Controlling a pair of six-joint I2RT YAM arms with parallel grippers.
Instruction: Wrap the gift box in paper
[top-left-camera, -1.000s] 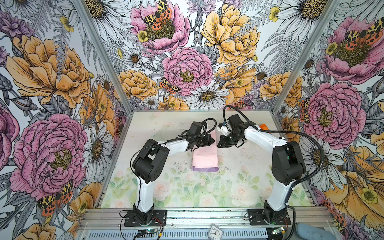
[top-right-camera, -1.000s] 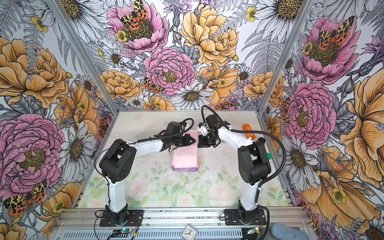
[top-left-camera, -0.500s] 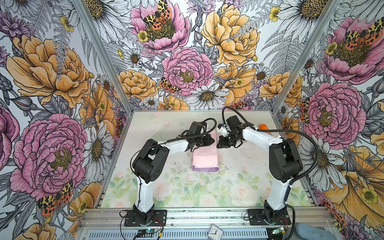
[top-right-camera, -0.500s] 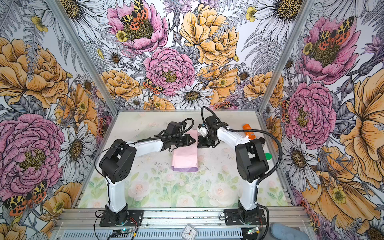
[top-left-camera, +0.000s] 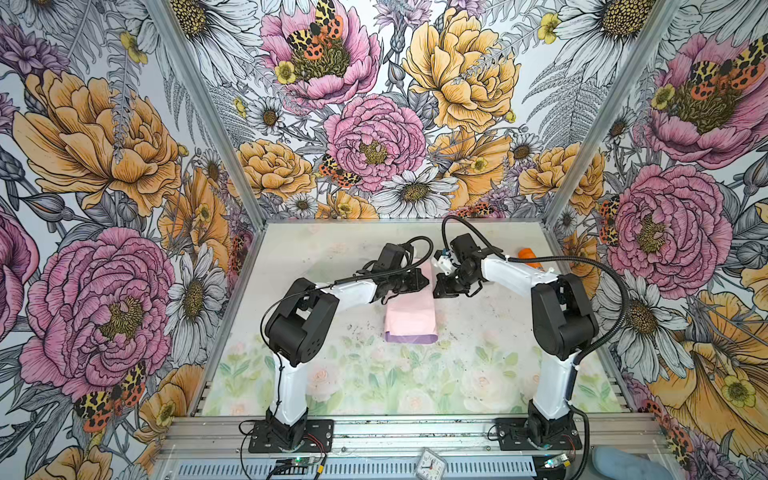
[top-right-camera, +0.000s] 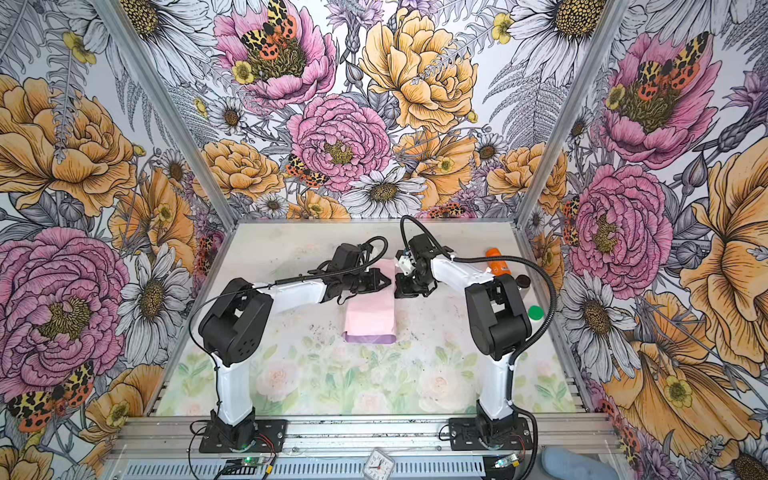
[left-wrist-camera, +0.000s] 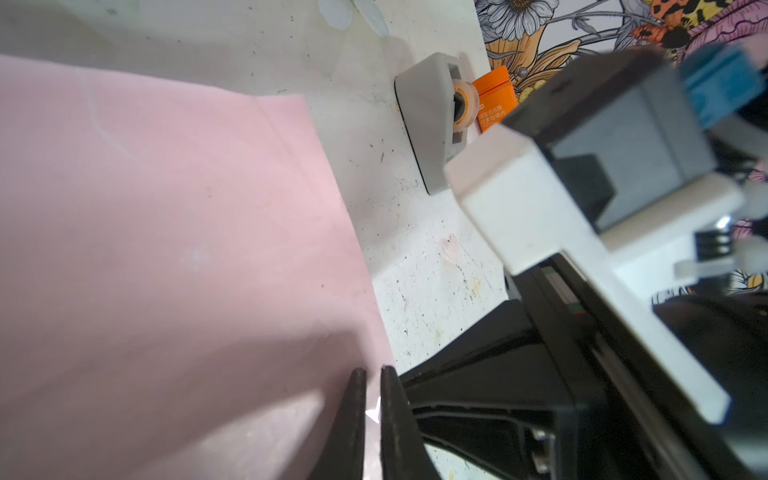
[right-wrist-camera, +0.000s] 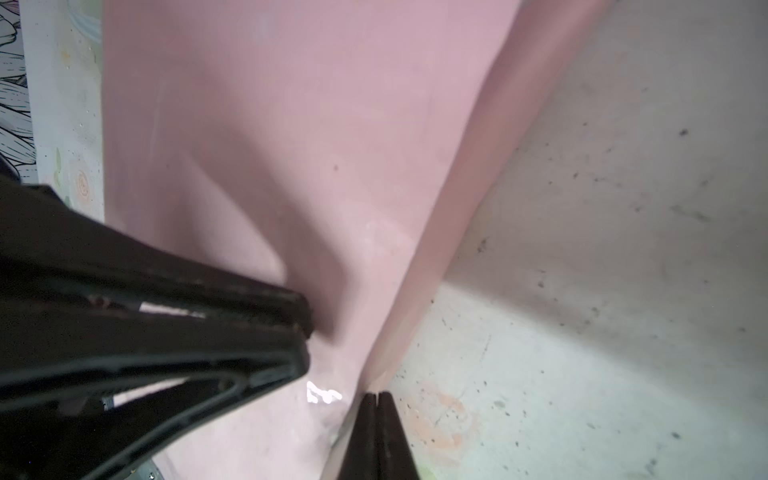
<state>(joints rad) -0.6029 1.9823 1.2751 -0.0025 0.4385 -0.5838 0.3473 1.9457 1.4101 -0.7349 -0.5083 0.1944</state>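
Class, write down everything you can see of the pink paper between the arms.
The paper is a thin sheet, pale pink outside with a lilac strip along its near edge, folded into an oblong bundle; nothing inside shows. It lies on the table. At its far end the shut left tool seems to press its top; the shut right tool sits against its edge.

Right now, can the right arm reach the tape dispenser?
Likely yes: the tape dispenser stands on bare table beside the right arm, nothing between. The right gripper is shut at the paper edge, so it must open first.
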